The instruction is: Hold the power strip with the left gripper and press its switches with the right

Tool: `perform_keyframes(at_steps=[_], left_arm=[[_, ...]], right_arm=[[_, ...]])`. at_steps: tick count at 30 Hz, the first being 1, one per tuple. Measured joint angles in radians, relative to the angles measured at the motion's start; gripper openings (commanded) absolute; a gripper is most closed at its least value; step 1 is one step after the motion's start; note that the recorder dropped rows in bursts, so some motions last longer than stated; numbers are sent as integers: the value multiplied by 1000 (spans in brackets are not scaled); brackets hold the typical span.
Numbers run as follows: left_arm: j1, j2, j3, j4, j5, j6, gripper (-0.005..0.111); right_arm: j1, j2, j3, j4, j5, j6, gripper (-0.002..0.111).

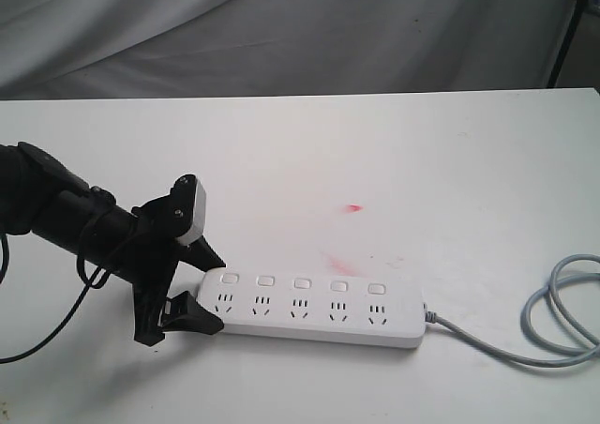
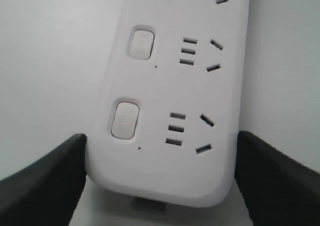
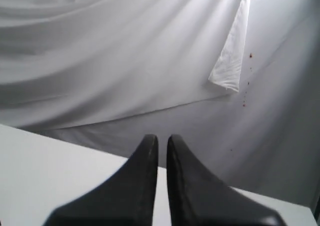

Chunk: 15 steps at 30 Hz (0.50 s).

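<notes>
One broad white table [image 1: 422,161] carries everything, and the power strip [image 1: 319,310] lies flat on it near the front edge. Its grey cord [image 1: 553,321] loops off to the right. The left gripper [image 1: 217,295] is at the strip's left end with its jaws spread about as wide as the strip, one along each long side of the rounded end. In the left wrist view both jaws sit close against the plastic, but I cannot tell whether they actually pinch it or only flank it. The right gripper [image 3: 162,138] does not appear in the exterior view. Its own camera shows the jaws drawn almost together with a thin slit between them, holding nothing and aimed at the draped grey backdrop cloth [image 3: 125,61] past the table's far edge. The five switches [image 1: 302,282] sit in a row above the socket groups with nothing near them. By my reading, the holding step is at best just being secured. The pressing has not begun, so the right arm has yet to come over and all five buttons are left to do.
</notes>
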Motion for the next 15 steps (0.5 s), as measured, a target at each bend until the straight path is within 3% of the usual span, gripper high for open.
perform_keyframes(at_steps=[10, 15], left_arm=[[0, 0, 0, 0, 0, 0, 0], [0, 0, 0, 0, -2, 0, 0]], right_arm=[[-122, -44, 204, -2, -62, 41, 7], [-134, -48, 321, -2, -118, 67, 7]])
